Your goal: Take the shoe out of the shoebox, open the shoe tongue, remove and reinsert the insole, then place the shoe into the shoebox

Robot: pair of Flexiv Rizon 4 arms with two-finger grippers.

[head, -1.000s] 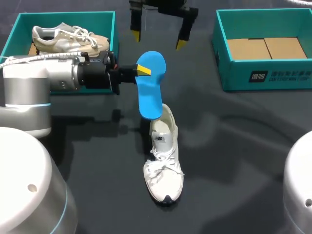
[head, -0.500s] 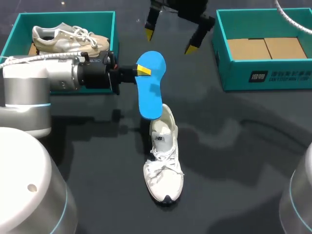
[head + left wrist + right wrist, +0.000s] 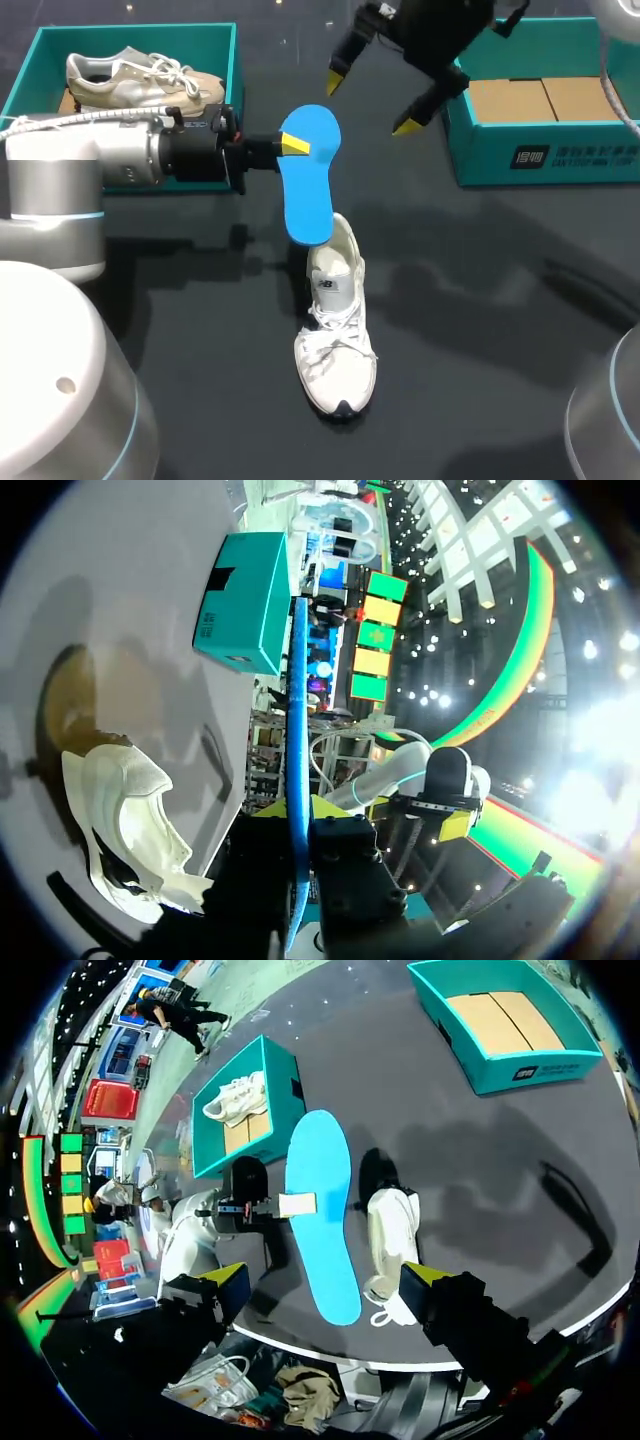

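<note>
Head view shows the left gripper (image 3: 293, 145) clamped from two sides on the far part of the blue insole (image 3: 308, 200). The insole is held level in the air with its near end above the heel of the white shoe (image 3: 337, 335), which lies near the middle of the tabletop (image 3: 480, 300) with its toe toward the near edge. The right gripper (image 3: 371, 102) hovers near the far edge with its jaws spread wide, just beside the right shoebox (image 3: 540, 155) at the far right corner (cardboard floor showing), while the left shoebox (image 3: 25, 70) at the far left corner holds a second shoe (image 3: 140, 80).
</note>
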